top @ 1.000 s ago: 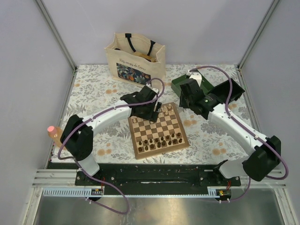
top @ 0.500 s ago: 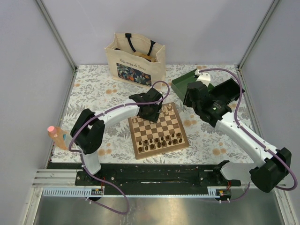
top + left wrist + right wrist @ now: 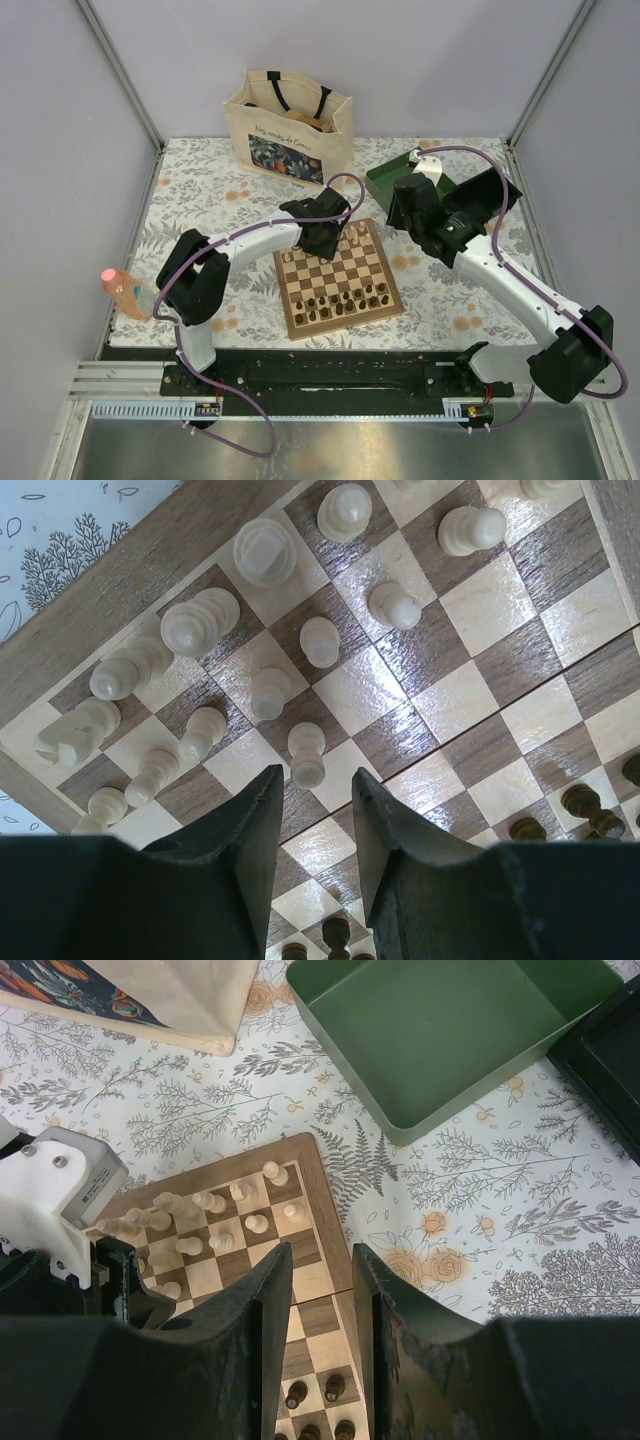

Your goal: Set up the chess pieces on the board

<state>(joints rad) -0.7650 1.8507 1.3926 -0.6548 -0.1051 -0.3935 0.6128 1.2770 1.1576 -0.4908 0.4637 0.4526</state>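
Top external view: the board (image 3: 340, 278) lies on the floral counter (image 3: 200, 200) between the two arms, turned slightly askew. Dark pieces (image 3: 345, 299) stand in two rows along its near end. Cream pieces (image 3: 356, 238) gather at the far end, where the left arm reaches in over the far edge. Several cream figures stand together near the far left corner.

Left wrist view: the left end effector (image 3: 315, 775) hangs over the cream side with its fingers (image 3: 255, 830) spread. A cream pawn (image 3: 307, 756) stands upright on its square right at the mouth of the gap, and neither finger visibly touches it. Other cream figures are loosely ranked on the squares beyond, some upright and a few seen tilted from this angle. A few dark ones show at the lower right.

Right wrist view: the right end effector (image 3: 322, 1255) hovers above the board's right border, its fingers apart with nothing between them. Beyond it sits the green box (image 3: 400, 1132), open on the counter just past the board's far right corner, with a black tray (image 3: 612, 1052) beside it. A printed tote bag (image 3: 289, 122) stands at the back of the counter, and a bottle (image 3: 122, 290) stands at the left edge.
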